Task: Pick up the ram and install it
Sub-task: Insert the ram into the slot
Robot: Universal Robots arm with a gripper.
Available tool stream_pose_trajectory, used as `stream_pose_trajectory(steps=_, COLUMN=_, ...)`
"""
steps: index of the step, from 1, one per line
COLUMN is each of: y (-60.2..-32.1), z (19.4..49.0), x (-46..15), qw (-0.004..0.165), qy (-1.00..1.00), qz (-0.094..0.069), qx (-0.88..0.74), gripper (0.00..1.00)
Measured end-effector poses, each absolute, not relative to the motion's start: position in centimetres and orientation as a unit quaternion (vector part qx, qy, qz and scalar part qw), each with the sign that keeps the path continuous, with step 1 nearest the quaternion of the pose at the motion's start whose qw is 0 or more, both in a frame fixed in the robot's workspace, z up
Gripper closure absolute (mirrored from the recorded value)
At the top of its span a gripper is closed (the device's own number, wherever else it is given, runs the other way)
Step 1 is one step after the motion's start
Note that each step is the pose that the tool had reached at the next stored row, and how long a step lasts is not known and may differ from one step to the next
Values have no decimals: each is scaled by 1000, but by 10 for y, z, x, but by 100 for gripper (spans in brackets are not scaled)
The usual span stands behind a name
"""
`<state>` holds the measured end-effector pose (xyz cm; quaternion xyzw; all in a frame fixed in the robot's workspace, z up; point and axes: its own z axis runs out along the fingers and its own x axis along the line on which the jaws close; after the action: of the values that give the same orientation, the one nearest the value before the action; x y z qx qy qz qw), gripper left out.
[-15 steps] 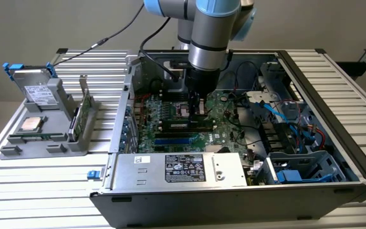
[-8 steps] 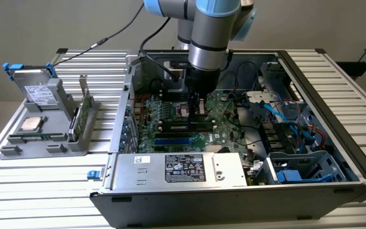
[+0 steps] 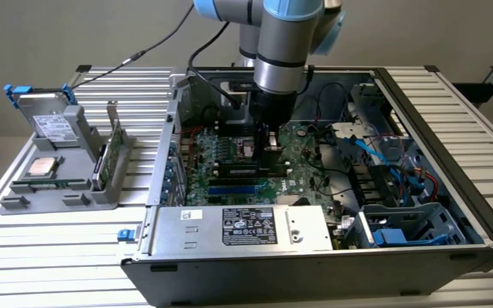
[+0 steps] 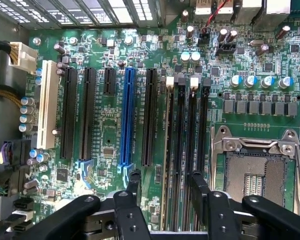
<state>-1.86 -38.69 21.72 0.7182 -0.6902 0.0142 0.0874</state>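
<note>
The gripper (image 3: 266,142) hangs low inside the open computer case (image 3: 449,154), with steel walls all round and loose cables (image 3: 375,153) crowding the exterior view's right. The label (image 3: 249,226) on the power supply (image 3: 190,224) is too small to read. The ram (image 4: 166,130) stands edge-up in the slot farthest from the processor socket (image 4: 255,175), between the open jaws, with neither finger (image 4: 134,185) touching it.

Robot arm (image 3: 285,38) — silver-grey tubes with pale blue caps, a black cable (image 3: 156,40) trailing off — ends in a black gripper (image 4: 166,189); small round screws (image 4: 121,204) dot the bars (image 4: 65,215) behind its jaws.
</note>
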Motion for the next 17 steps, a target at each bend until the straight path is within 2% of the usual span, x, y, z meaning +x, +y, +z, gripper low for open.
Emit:
stream_pose_trajectory(steps=6, y=-387, z=233, x=-21, qw=86, qy=-690, qz=16, qx=718, gripper=48)
stream_pose_trajectory(steps=12, y=-387, z=235, x=-22, qw=85, qy=-690, qz=16, qx=718, gripper=48)
stream_pose_trajectory(steps=13, y=-387, z=235, x=-22, qw=85, qy=-690, qz=16, qx=718, gripper=50)
stream_pose_trajectory(steps=14, y=-387, z=235, x=-22, qw=85, qy=-690, qz=16, qx=718, gripper=57)
stream_pose_trajectory(steps=15, y=-387, z=235, x=-22, qw=85, qy=-690, qz=16, qx=718, gripper=57)
stream_pose_trajectory(steps=17, y=-387, z=235, x=-22, qw=85, qy=-690, qz=16, qx=718, gripper=70)
